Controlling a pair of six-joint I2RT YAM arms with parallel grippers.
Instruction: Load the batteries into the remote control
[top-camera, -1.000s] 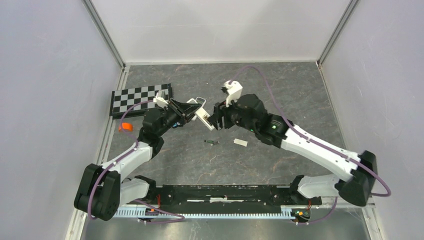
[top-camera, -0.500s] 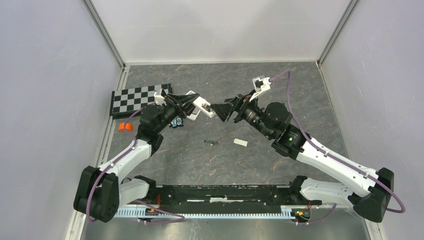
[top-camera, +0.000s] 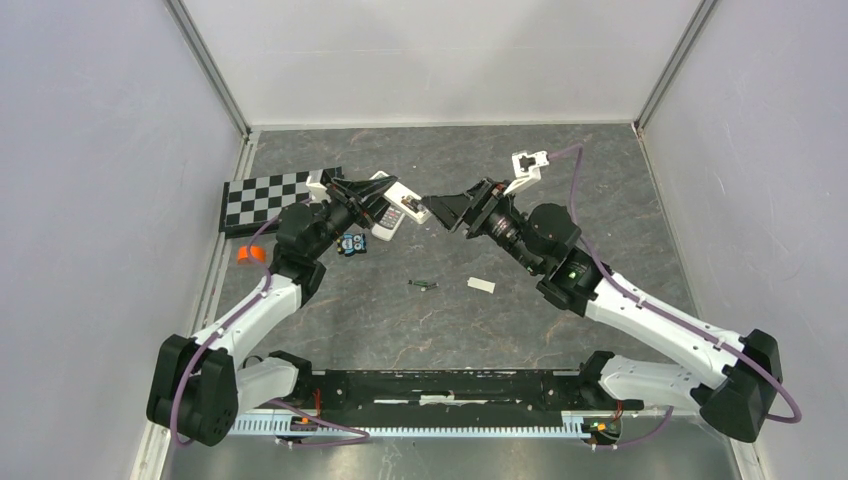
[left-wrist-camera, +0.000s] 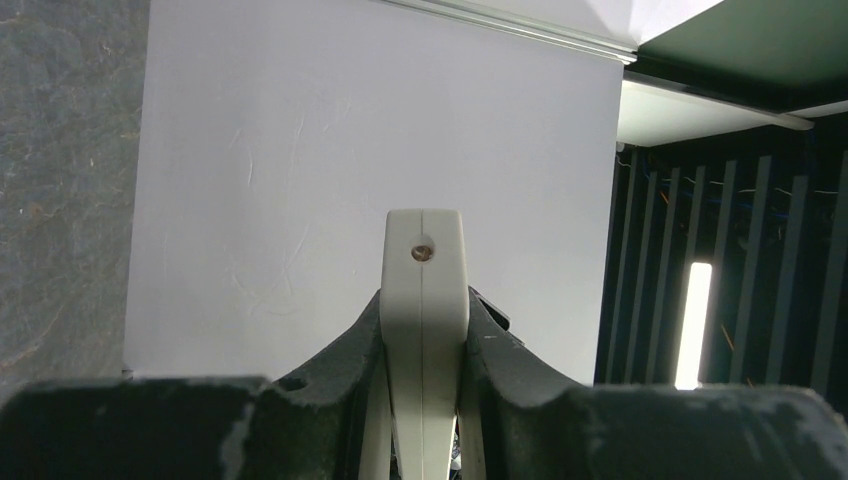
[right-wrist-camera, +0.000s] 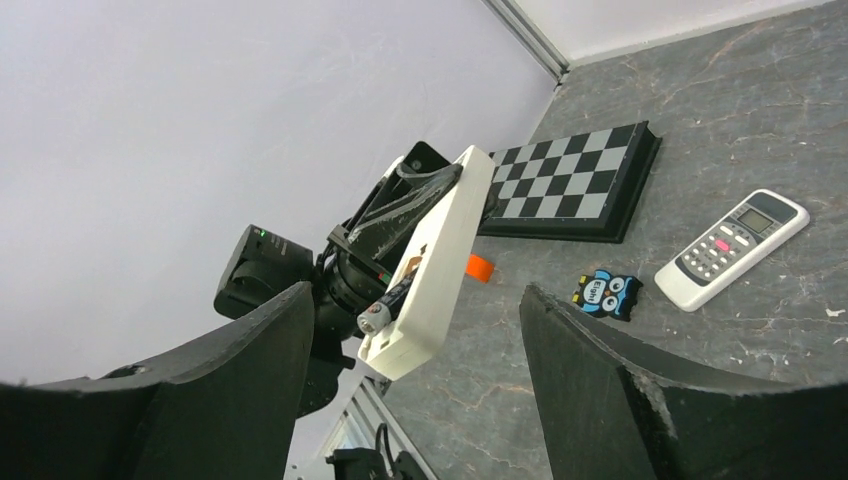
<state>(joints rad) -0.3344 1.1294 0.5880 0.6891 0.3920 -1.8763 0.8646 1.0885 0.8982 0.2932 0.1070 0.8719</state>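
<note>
My left gripper (top-camera: 385, 203) is shut on a white remote (top-camera: 408, 203) and holds it above the table. In the left wrist view the remote (left-wrist-camera: 424, 290) shows end-on, clamped between the fingers of the left gripper (left-wrist-camera: 424, 330). In the right wrist view the remote (right-wrist-camera: 432, 262) has its open compartment facing the camera, with one dark battery (right-wrist-camera: 390, 300) lying in it. My right gripper (top-camera: 445, 208) is open and empty, just right of the remote, with its jaws spread wide (right-wrist-camera: 415, 330). Another battery (top-camera: 423, 285) lies on the table.
A small white cover (top-camera: 481, 285) lies right of the loose battery. A second remote with buttons (right-wrist-camera: 730, 250), an owl sticker (right-wrist-camera: 607, 293), a chessboard (top-camera: 280, 198) and an orange piece (top-camera: 249, 254) lie on the left part of the table. White walls enclose the table.
My right gripper has risen, turned and opened. My left gripper has raised the remote and moved it slightly farther away.
</note>
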